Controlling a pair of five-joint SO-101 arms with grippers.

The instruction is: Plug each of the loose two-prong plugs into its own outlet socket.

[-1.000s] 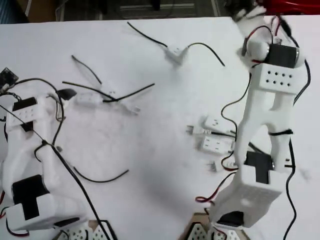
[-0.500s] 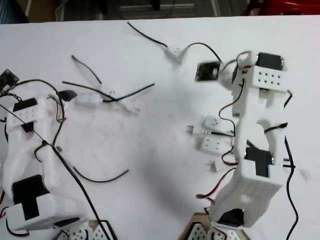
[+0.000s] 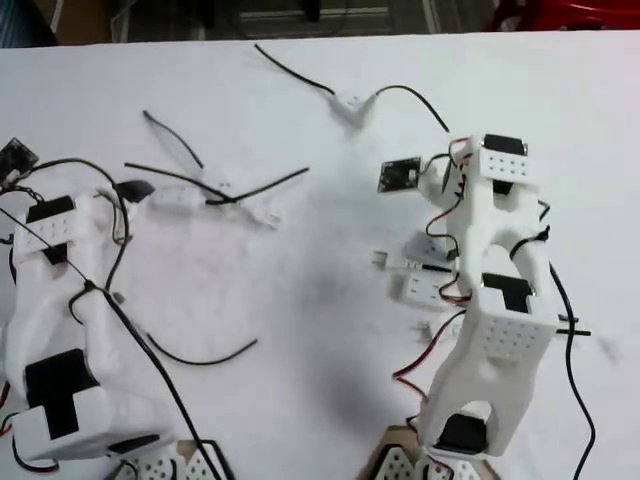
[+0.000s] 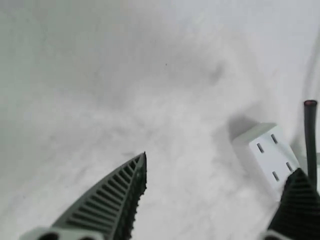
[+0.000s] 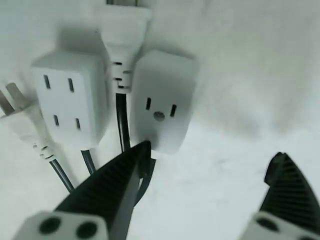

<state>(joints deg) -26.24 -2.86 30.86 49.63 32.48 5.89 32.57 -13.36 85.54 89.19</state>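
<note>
Right fingers [image 5: 112, 187]: spread wide, grasping nothing, poised above white three-hole outlet socket [image 5: 162, 100]. White four-slot outlet block [image 5: 70, 100] alongside, white two-prong plug [image 5: 22, 122] just beside that block. Left fingers [image 4: 117, 200]: released, empty, over white worktop [image 4: 125, 75], near second white outlet block [image 4: 265, 155].

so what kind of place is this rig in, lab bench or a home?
Probably a robotics lab or workshop bench. Cues: the left arm and right arm, white hobby-type builds with exposed wiring, side by side at a white table; outlet blocks and loose plugs scattered as practice pieces.
</note>
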